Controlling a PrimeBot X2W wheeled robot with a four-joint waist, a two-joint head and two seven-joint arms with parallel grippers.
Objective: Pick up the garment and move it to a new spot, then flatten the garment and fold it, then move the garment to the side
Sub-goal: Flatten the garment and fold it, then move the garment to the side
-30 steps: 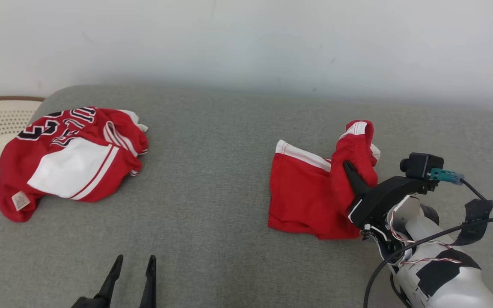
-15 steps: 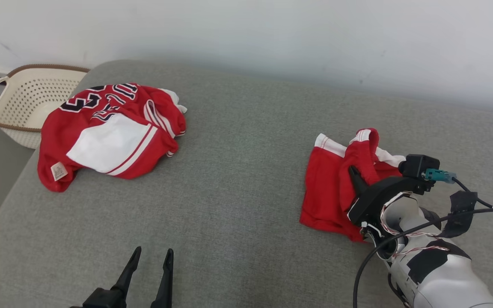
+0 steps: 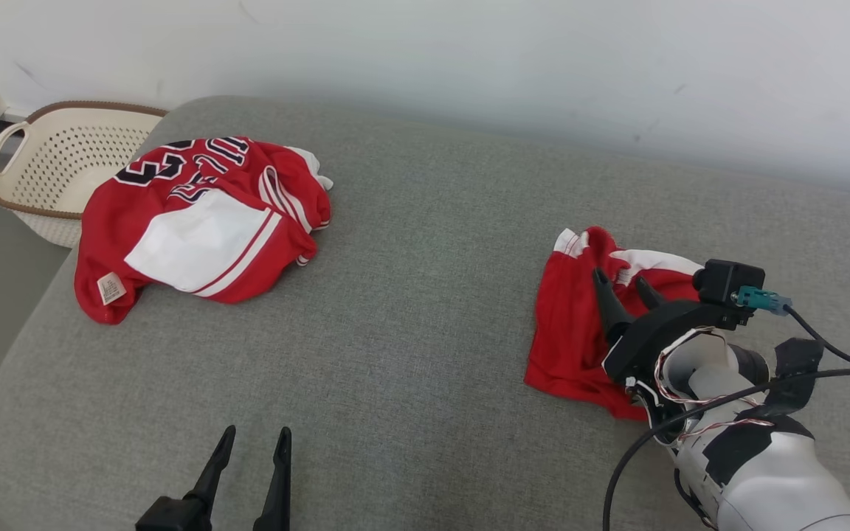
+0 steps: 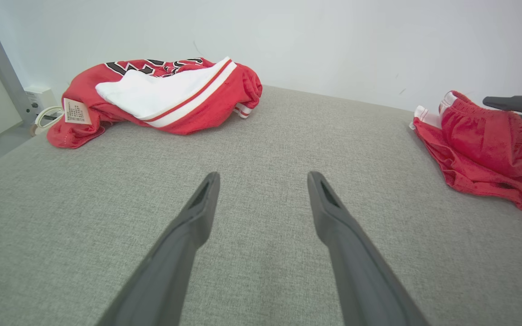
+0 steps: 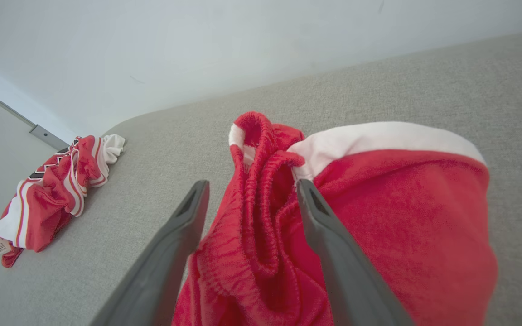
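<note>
The right end effector (image 5: 253, 183) stood wide, its 2 long, dark, tapered fingers spread to either side of the gathered elastic waistband of the red shorts (image 3: 565, 332) and pinching nothing. Whether the tips touched the cloth could not be told. The shorts were a soft, slightly fuzzy knit with a white band along one edge. They lay crumpled, the waistband bunched into a ribbed ridge and the rest spreading in loose folds. They lay on a grey cushion (image 3: 410, 295) of coarse woven fabric with rounded corners.

Well to the left of the shorts and nearer the robot, the left end effector (image 3: 256, 435) hovered over bare weave, its 2 fingers also apart and holding nothing. Far to the left of the shorts, toward the cushion's far left corner, a red jersey (image 3: 196, 221) lay in a heap, showing a white panel, striped trim, black lettering and a small label. Beyond the jersey, off the cushion's edge, sat a cream perforated basket (image 3: 93, 107) with a brown rim. A plain pale wall (image 3: 469, 59) rose behind the shorts.
</note>
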